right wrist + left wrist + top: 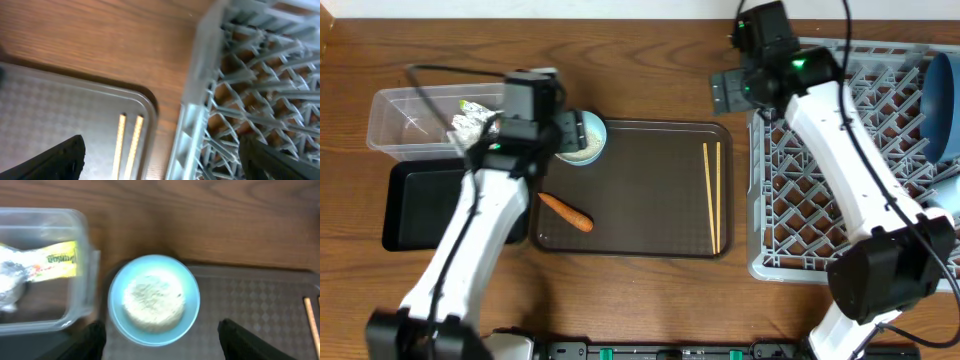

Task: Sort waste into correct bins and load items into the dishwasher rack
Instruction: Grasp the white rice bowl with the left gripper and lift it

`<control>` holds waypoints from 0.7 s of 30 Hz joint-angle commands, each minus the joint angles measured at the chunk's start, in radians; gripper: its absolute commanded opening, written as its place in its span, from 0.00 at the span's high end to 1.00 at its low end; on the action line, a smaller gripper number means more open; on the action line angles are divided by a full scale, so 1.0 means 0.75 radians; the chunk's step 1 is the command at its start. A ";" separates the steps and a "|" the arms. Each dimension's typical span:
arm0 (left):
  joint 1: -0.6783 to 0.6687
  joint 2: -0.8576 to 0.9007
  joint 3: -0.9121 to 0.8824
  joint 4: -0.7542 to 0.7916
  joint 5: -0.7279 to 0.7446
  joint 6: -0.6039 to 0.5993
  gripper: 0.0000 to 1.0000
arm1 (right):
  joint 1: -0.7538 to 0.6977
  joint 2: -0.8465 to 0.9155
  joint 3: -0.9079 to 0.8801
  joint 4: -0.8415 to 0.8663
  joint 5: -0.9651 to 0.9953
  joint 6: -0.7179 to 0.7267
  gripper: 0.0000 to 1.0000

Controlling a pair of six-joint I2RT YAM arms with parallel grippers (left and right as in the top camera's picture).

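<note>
A light blue cup holding white rice stands on the brown serving tray's far left corner. My left gripper hangs open over it, one finger on each side, touching nothing. The clear tub holds foil and the yellow-green wrapper. The black tray lies in front of it. A carrot piece and the chopsticks lie on the serving tray. My right gripper is open and empty, above the gap between the chopsticks and the dishwasher rack.
The grey rack fills the right side, with the dark blue dish standing in its far right corner. Bare wooden table runs along the back. My left arm crosses over the black tray and the serving tray's left edge.
</note>
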 commanded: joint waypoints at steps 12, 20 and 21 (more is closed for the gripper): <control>-0.205 0.423 0.017 0.285 -0.050 0.016 0.27 | -0.070 -0.041 0.009 -0.088 0.014 0.009 0.02; -0.208 0.518 0.017 0.290 -0.050 0.016 0.33 | -0.070 -0.041 0.009 -0.105 0.014 0.009 0.02; -0.209 0.520 0.015 0.290 -0.050 0.016 0.37 | -0.070 -0.041 0.009 -0.107 0.014 0.009 0.02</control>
